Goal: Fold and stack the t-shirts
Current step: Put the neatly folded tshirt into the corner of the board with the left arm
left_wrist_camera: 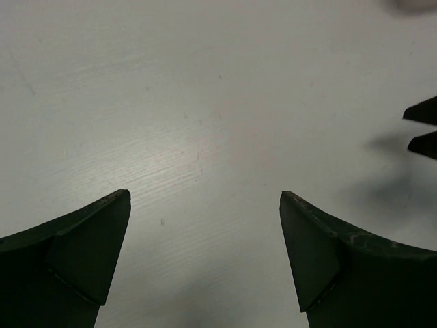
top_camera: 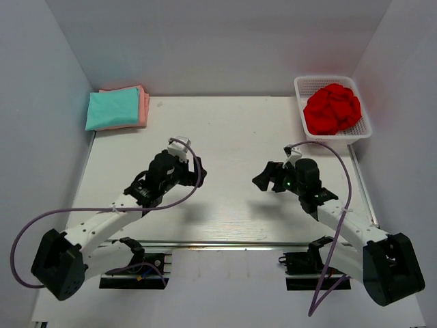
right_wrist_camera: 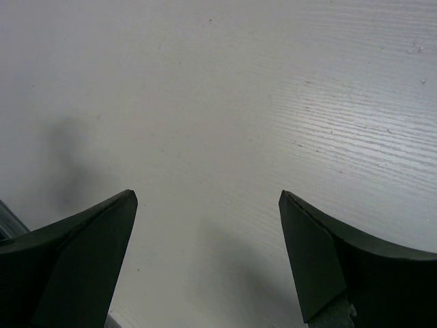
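A folded teal t-shirt [top_camera: 113, 108] lies on a folded salmon-pink t-shirt [top_camera: 144, 102] at the table's far left corner. A bright red t-shirt [top_camera: 332, 109] lies crumpled in the white mesh basket [top_camera: 301, 87] at the far right. My left gripper [top_camera: 188, 164] is open and empty over bare table at middle left, as the left wrist view [left_wrist_camera: 205, 198] shows. My right gripper [top_camera: 265, 176] is open and empty at middle right, pointing left; the right wrist view [right_wrist_camera: 208, 198] shows only bare table between its fingers. No gripper touches a shirt.
The white table [top_camera: 232, 130] lies between grey walls on the left, back and right. The right gripper's fingertips [left_wrist_camera: 425, 111] show at the right edge of the left wrist view. Purple cables loop beside both arms.
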